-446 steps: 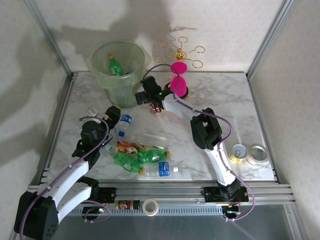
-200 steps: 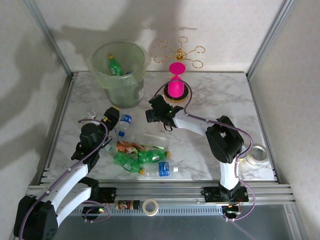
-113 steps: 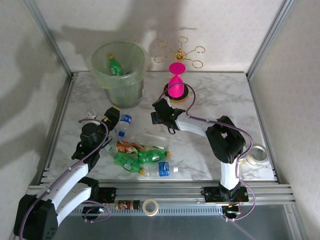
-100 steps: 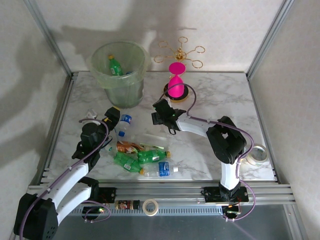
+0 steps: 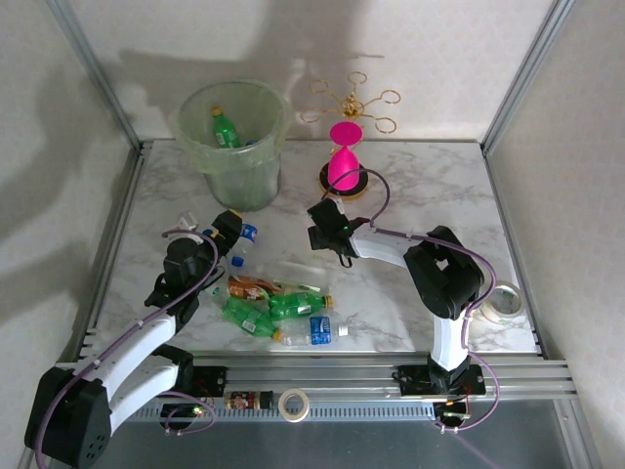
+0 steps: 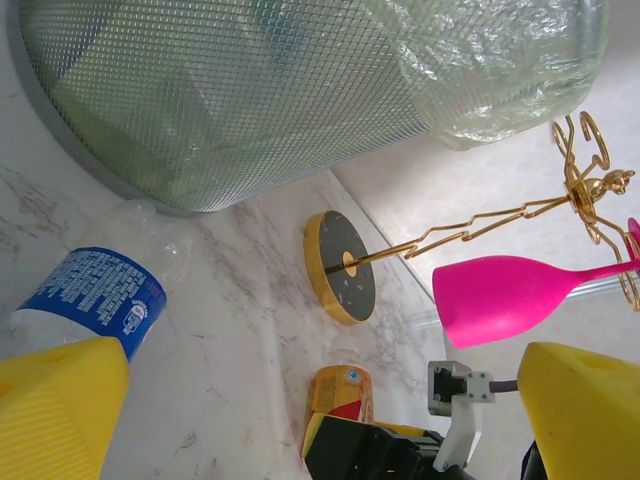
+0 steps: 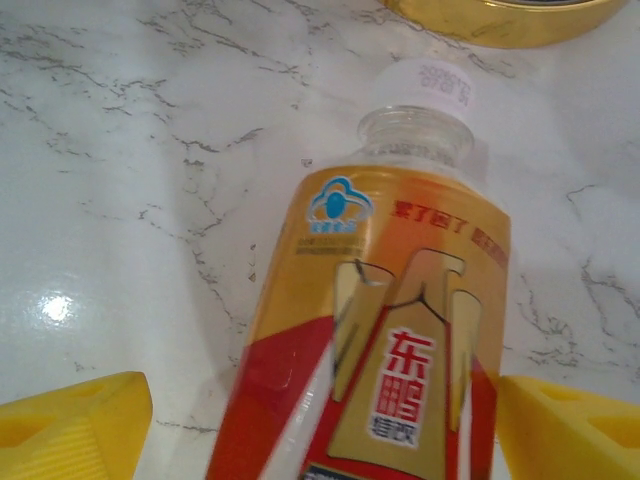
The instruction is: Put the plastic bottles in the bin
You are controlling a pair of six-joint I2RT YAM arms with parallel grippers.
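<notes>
Left fingers (image 6: 60,410): spread wide, holding nothing, well above the table (image 5: 430,186). A clear blue-labelled bottle (image 6: 95,300) lies below one finger, near the bin (image 5: 234,168) wall.

Bin: far left corner, a green bottle visible inside.

Front centre: heap of green, brown and clear bottles (image 5: 273,305) lying on the table.

Right fingers (image 7: 70,425): apart, one on each side of an orange-and-red-labelled bottle (image 7: 390,350). It lies flat, white cap towards the gold stand base (image 7: 500,15). There is a gap on the left side only, so nothing is gripped yet.

Likely step in hand: the right arm's pick.
- Centre the fingers first; a round bottle pushed from one side will probably roll.
- Close across the labelled body, not the neck.
- Thin plastic should give, so squeeze firmly.
- Lift straight up before swinging left, since the pink wine glass stands close.
- Clear the bin's tall rim and mind the left arm near it.
- Release only over the bin's mouth.
</notes>
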